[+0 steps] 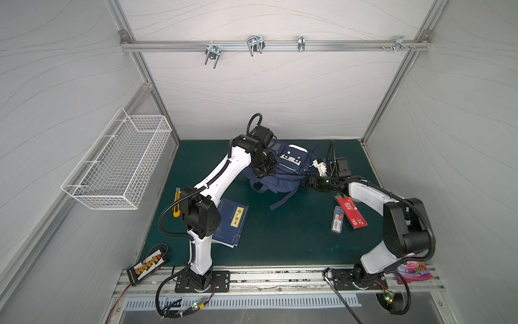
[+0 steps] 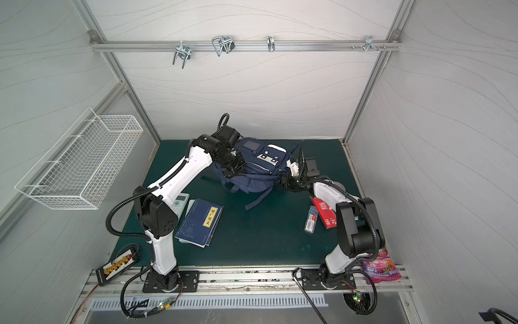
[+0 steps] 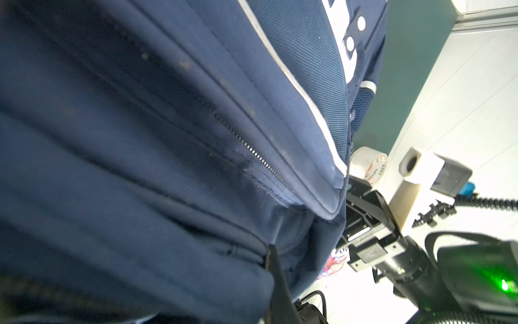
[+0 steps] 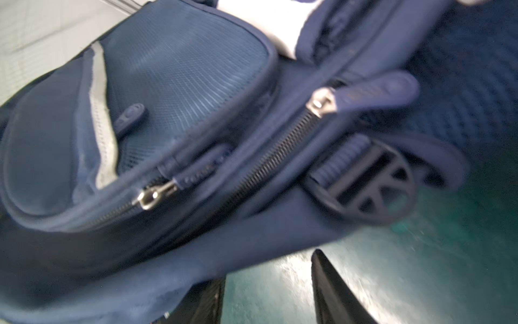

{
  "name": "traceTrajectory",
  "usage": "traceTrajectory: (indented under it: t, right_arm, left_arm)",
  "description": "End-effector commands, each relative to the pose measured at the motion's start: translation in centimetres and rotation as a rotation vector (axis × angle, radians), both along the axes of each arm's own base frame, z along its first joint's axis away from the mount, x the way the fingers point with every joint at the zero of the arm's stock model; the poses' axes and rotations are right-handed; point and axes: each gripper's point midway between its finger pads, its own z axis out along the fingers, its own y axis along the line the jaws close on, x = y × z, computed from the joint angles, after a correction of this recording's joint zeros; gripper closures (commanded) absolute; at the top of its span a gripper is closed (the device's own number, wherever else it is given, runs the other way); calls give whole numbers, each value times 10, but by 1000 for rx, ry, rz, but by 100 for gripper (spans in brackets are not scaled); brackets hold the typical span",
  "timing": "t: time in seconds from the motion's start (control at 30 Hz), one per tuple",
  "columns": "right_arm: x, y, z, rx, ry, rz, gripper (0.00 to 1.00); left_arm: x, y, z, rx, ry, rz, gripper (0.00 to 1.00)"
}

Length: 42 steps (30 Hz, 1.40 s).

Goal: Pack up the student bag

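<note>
With the student bag (image 1: pixel 283 176) lying on the bench (image 1: pixel 280 238), the left pincer (image 1: pixel 260 172) is pressed together on its left-side fabric, while the right pincer (image 4: pixel 269 268) stands spread at its right side.

Both top views look down on the table (image 1: pixel 280 241); wrist cameras press close to the student bag (image 3: pixel 140 168).

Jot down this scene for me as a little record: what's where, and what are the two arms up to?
Bag: student bag lying on the green mat, far middle
Left tool: shut, at the bag's fabric
Right tool: open, low beside the bag's zips
Loose on mat: blue book, red packet, clear case
</note>
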Motion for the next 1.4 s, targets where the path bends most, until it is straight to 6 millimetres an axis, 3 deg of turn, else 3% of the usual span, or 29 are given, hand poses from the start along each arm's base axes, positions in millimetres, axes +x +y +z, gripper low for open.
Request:
traceTrajectory:
  t: [0.0, 0.17, 0.33, 0.5, 0.6, 0.73, 0.8, 0.87, 0.9, 1.03, 1.17, 1.37]
  right_arm:
    - [10, 9, 12, 54, -51, 55, 54]
    - [13, 20, 20, 102, -60, 98, 59]
    - [12, 24, 14, 119, -40, 118, 72]
    - [10, 16, 21, 86, -67, 84, 59]
    - [7, 17, 27, 101, -72, 94, 67]
    - [0, 22, 25, 92, -53, 108, 69]
    - [-3, 20, 27, 64, -66, 91, 65]
    - [-4, 18, 30, 36, -80, 78, 45]
    - [-3, 17, 32, 21, -84, 77, 41]
    - [-2, 19, 39, 8, -92, 90, 52]
    - [2, 25, 31, 21, -70, 110, 63]
    - [6, 32, 21, 65, -54, 135, 62]
  left_arm:
    - [3, -6, 36, -50, -91, -43, 100]
    - [6, -3, 43, -64, -108, -36, 100]
    - [11, 2, 49, -79, -117, -18, 100]
    - [13, 6, 50, -80, -116, -10, 100]
    - [12, 7, 52, -82, -118, -9, 100]
    - [13, 7, 52, -82, -121, -9, 100]
    - [12, 7, 52, -83, -120, -10, 100]
    - [12, 8, 53, -83, -123, -11, 100]
    - [12, 8, 54, -83, -126, -11, 100]
    - [12, 8, 55, -86, -125, -9, 100]
    - [11, 7, 57, -96, -124, -9, 100]
    - [11, 6, 60, -102, -124, -10, 100]
